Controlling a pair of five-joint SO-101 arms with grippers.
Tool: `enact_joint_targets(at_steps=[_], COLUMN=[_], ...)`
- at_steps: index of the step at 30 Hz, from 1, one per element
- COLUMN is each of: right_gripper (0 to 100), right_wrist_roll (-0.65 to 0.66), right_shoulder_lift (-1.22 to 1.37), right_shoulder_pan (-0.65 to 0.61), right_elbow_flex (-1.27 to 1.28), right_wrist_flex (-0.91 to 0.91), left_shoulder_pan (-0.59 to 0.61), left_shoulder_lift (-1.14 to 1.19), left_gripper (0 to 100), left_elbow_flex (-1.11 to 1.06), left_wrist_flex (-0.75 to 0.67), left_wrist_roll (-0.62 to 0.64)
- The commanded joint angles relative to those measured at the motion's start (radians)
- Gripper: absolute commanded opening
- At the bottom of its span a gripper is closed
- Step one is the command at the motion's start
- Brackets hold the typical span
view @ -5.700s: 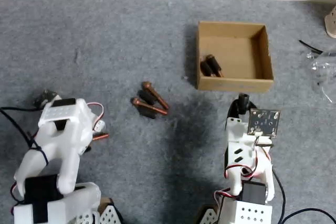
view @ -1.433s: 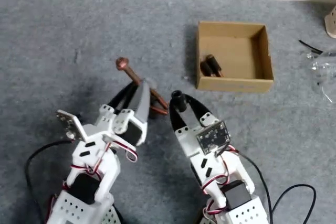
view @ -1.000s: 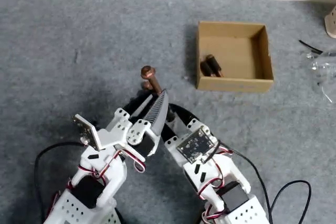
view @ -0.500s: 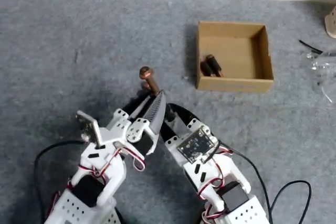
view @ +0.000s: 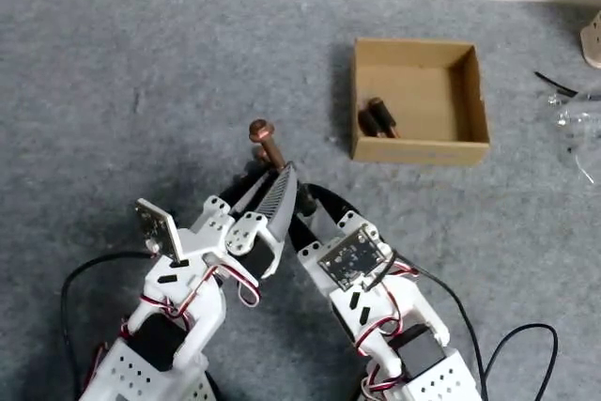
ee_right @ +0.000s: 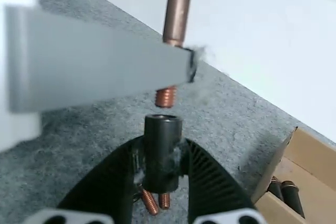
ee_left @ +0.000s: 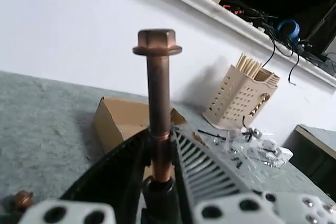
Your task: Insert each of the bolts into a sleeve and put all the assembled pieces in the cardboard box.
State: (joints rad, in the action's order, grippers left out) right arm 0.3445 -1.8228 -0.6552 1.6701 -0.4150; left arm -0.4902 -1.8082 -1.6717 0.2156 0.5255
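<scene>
The left end effector (view: 272, 183) is clamped on a copper bolt (ee_left: 157, 87) and holds it upright, with the head on top. The right end effector (ee_right: 163, 157) is clamped on a black sleeve (ee_right: 163, 129), which stands upright directly under the bolt. The threaded tip is just above the sleeve's opening. The cardboard box (view: 418, 152) is on the grey desk (view: 141, 63), well apart from both arms, with two assembled pieces (view: 377, 117) inside by its left wall. Two more bolts (ee_right: 149, 201) lie on the desk below the sleeve. No writing can be read on the box.
</scene>
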Motion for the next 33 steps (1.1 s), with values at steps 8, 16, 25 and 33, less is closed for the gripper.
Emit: enact_joint_targets(at_steps=[8,16,25,33], right_gripper=[0.5,0.5,0.5,0.5], right_wrist_roll=[0.009,0.008,-0.009,-0.097], right_shoulder_lift=[-0.016,-0.016,-0.016,-0.016], right_shoulder_pan=[0.015,0.01,0.01,0.016], right_elbow_flex=[0.142,0.143,0.143,0.143], right_wrist_flex=[0.002,-0.001,-0.001,0.002], left_shoulder_pan=[0.001,0.001,0.004,0.002], left_shoulder_lift=[0.005,0.001,0.005,0.005], left_gripper=[1,1,1,1], left_elbow_flex=[-0.024,-0.024,-0.024,-0.024], left_wrist_flex=[0.046,0.063,0.063,0.064], left_wrist_roll=[0.008,0.074,0.135,0.14])
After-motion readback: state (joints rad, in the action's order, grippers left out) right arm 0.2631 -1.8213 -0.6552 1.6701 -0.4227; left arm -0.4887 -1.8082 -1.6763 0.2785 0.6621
